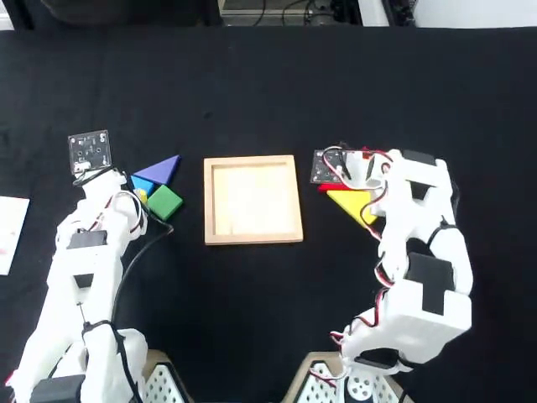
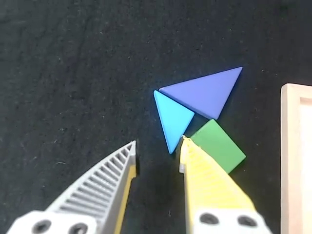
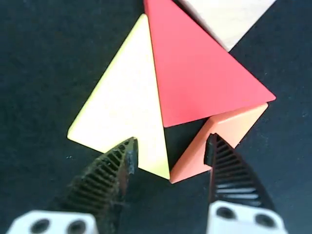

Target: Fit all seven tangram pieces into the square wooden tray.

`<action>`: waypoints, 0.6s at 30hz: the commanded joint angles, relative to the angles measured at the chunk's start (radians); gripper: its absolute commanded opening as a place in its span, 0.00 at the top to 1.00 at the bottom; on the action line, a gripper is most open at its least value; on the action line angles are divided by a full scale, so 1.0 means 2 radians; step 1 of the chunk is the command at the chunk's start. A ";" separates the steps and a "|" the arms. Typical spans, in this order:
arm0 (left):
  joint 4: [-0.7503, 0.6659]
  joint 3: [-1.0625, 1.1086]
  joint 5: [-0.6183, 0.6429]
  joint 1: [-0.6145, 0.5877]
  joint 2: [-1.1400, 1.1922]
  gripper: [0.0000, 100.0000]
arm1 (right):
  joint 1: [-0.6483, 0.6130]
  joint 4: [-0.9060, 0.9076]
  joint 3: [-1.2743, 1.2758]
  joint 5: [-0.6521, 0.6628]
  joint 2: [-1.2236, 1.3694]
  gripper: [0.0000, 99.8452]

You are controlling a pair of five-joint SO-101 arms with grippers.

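Note:
The square wooden tray (image 1: 252,238) lies mid-table with nothing inside it. Left of it sit a purple triangle (image 2: 204,92), a light blue triangle (image 2: 173,119) and a green square (image 2: 219,146), all touching. My left gripper (image 2: 159,146) is open just short of the light blue triangle's tip, its yellow finger (image 2: 204,185) against the green square. Right of the tray lie a yellow triangle (image 3: 124,122), a red triangle (image 3: 195,83), an orange piece (image 3: 224,131) and a plain wooden piece (image 3: 229,17). My right gripper (image 3: 171,146) hangs open over the seam between the yellow triangle and the orange piece.
A black cloth (image 1: 252,92) covers the table. A white sheet (image 1: 10,231) lies at the left edge. The tray's rim (image 2: 295,156) stands close beside the green square. The right arm (image 1: 419,252) covers part of the right-hand pieces in the high view.

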 commanded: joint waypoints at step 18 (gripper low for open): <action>-0.008 0.000 0.003 0.000 -0.001 0.85 | -0.002 0.084 0.005 -0.002 -0.047 0.76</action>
